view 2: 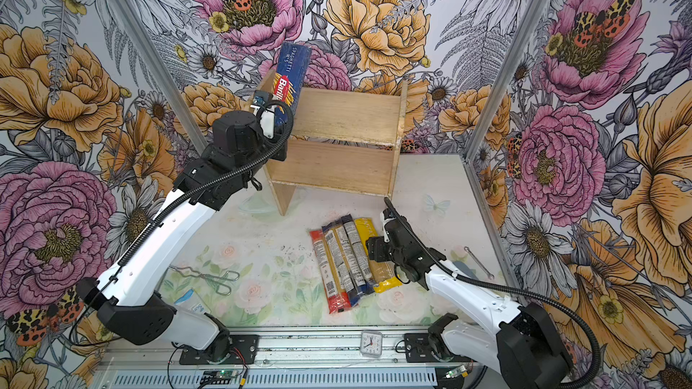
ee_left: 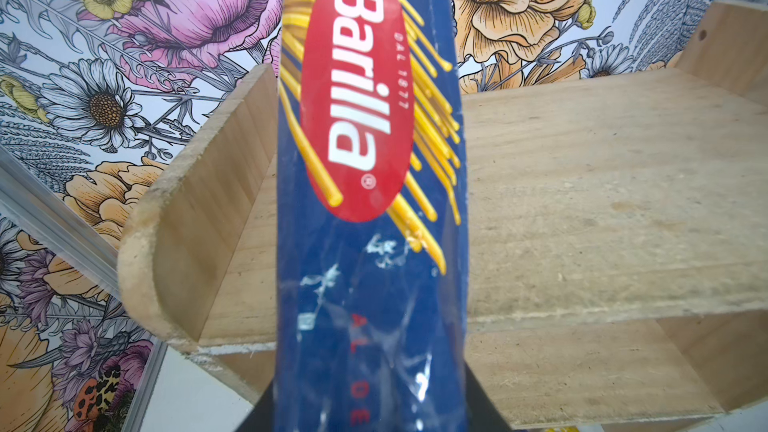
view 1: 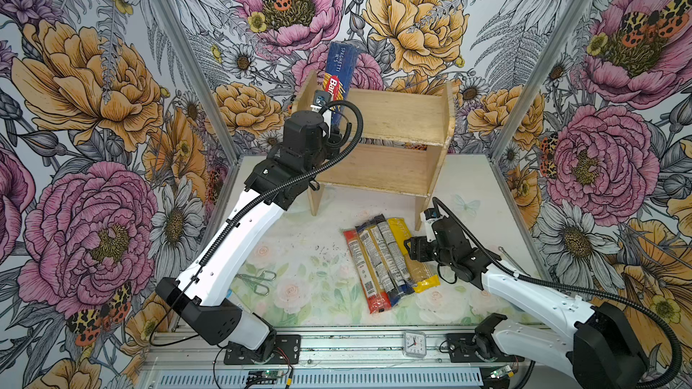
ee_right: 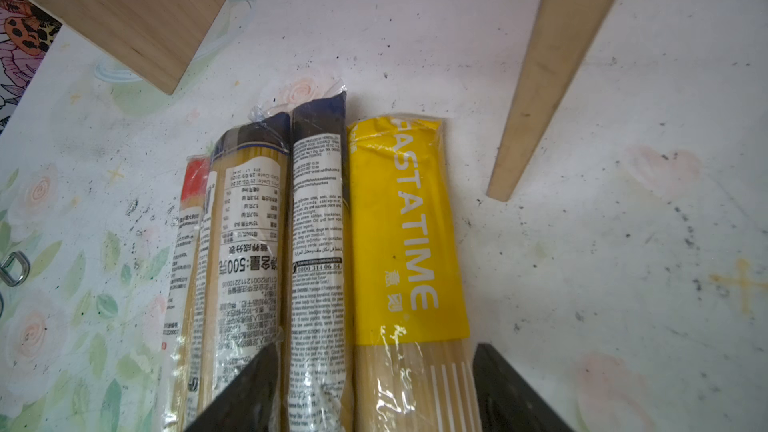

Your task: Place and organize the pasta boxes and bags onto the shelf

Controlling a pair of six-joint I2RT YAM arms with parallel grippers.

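Left gripper (ee_left: pixel 370 413) clamping dark-blue Barilla spaghetti pack (view 1: pixel 340 69) upright at 9 o'clock end of light wooden two-tier shelf (view 1: pixel 397 114): you are risking tall pack toppling on release. Right gripper (ee_right: pixel 374 392) gaping, empty.

Bright, even, diffuse light; faint soft shadows beneath the shelf (view 1: pixel 374 170). Wide-angle bowing at frame edges. Barilla pack (ee_left: pixel 370 284) blurred close-up (glare streaks on film).

Left arm (view 1: pixel 239 241): white curved shell with small holes along its side, black joint housings.
Right arm (view 1: pixel 524 290): same white shell, same black joints.
Conduit (view 1: pixel 359 121): black, ribbed, looped along each arm.
Base plates (view 1: pixel 288 346): black, flat, with visible screw heads.
Right gripper (ee_right: pixel 374 392): matte black, wedge-shaped jaws.
Left gripper (ee_left: pixel 370 417): dark jaws, only the tips visible.
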